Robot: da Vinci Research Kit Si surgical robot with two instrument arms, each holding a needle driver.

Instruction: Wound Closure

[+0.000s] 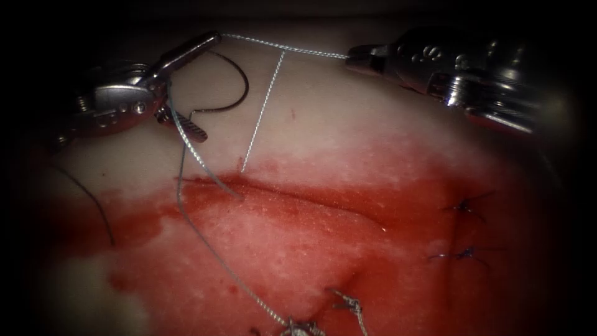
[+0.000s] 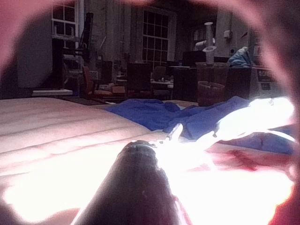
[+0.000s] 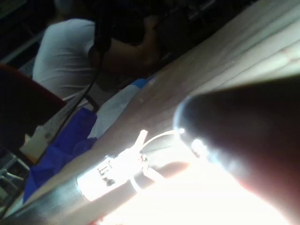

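1. Counting tools, we log two: the left tool (image 1: 198, 84) coming in at the upper left and the right tool (image 1: 357, 59) at the upper right.
2. Left tool: we see its two jaws spread wide, one pointing up and to the right, the other down and to the right. They clamp nothing. The thread (image 1: 261, 118) lies over the tip of the upper jaw.
3. Right tool: its jaws are closed on the thread, which runs taut and almost level from them to the left tool's upper jaw.
4. Needle (image 1: 241, 87), one: a dark curve lying free on the pale tissue (image 1: 348, 124), just right of the left tool's jaws and above the left end of the cut (image 1: 280, 194). Neither tool holds it, and it is not in the tissue.
5. Thread strands, counted: we see one drop from the taut span into the tissue at the cut's upper edge. Two more run down from the left tool, one reaching the cut, the other crossing it toward the lower edge.
6. Stitches (image 1: 465, 229), two: dark, set one above the other at the right end of the cut.
7. Knotted thread ends (image 1: 348, 305), two, at the lower edge.
8. Red fluid (image 1: 398, 205), spread along and below the cut.
9. Blue cloth (image 2: 154, 115), one, crumpled beyond the tissue in the left wrist view.
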